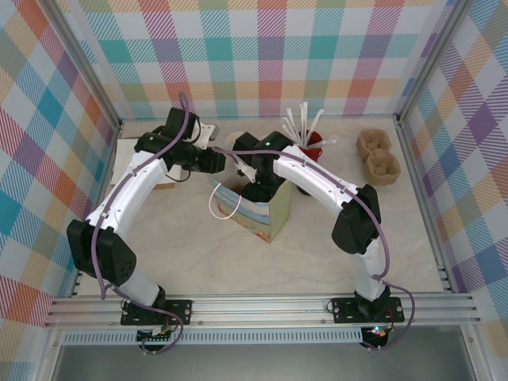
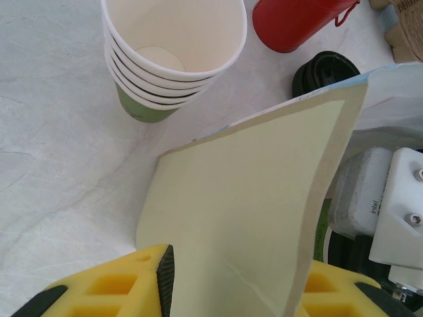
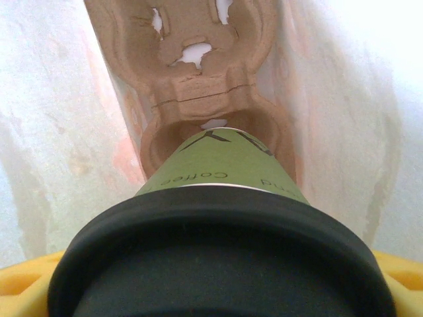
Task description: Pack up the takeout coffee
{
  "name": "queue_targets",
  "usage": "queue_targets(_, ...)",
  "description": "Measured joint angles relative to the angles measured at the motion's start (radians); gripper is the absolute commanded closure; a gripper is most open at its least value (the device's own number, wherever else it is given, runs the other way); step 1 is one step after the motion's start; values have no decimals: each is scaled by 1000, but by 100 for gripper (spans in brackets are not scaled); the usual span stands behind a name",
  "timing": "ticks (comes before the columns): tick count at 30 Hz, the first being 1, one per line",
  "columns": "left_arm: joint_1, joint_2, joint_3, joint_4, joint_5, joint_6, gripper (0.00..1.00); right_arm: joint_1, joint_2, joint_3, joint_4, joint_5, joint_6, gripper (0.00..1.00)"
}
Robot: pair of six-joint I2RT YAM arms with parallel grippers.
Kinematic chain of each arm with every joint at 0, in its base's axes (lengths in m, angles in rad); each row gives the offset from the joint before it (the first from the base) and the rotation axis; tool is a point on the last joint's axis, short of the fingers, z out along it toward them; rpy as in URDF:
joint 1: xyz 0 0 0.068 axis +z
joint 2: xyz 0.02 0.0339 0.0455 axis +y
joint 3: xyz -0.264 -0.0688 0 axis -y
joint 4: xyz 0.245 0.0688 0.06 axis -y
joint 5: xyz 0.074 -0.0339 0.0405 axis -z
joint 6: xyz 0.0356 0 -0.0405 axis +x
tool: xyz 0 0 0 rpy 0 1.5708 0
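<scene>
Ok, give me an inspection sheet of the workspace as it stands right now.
Surface: pale marbled table, no spills seen.
Job's things: takeout coffee, lidded, inside the paper bag, its base at a pocket of the cardboard carrier.
Clutter: stack of lidless cups, red mug, spare black lid, one spare two-cup carrier at the right.
Tools: left tool's part-open fingers straddle the bag's wall; right tool grips the coffee.
Cables: purple cable along each arm.
Surroundings: checked walls, metal frame.
</scene>
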Motion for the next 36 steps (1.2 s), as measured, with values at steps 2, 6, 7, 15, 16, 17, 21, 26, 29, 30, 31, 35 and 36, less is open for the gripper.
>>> queue_targets(2, 0, 0, 0, 0, 0, 0, 65, 0, 0, 0, 2, 0, 0, 22)
queue_targets(6, 0, 0, 0, 0, 0, 0, 65, 0, 0, 0, 3, 0, 0, 22)
queue_targets(7, 0, 0, 0, 0, 0, 0, 65, 0, 0, 0, 3, 0, 0, 22)
queue_targets(15, 0, 0, 0, 0, 0, 0, 65, 0, 0, 0, 4, -1, 0, 22)
queue_targets(16, 0, 0, 0, 0, 0, 0, 65, 0, 0, 0, 5, -1, 0, 22)
queue_targets(17, 0, 0, 0, 0, 0, 0, 65, 0, 0, 0, 6, -1, 0, 22)
queue_targets(21, 0, 0, 0, 0, 0, 0, 65, 0, 0, 0, 12, -4, 0, 22)
queue_targets(26, 0, 0, 0, 0, 0, 0, 65, 0, 0, 0, 14, -5, 0, 22)
queue_targets(29, 0, 0, 0, 0, 0, 0, 65, 0, 0, 0, 14, -6, 0, 22)
queue_targets(30, 0, 0, 0, 0, 0, 0, 65, 0, 0, 0, 14, -6, 0, 22)
queue_targets(31, 0, 0, 0, 0, 0, 0, 65, 0, 0, 0, 14, -6, 0, 22)
queue_targets(35, 0, 0, 0, 0, 0, 0, 65, 0, 0, 0, 14, -9, 0, 22)
queue_targets(36, 0, 0, 0, 0, 0, 0, 65, 0, 0, 0, 14, -8, 0, 22)
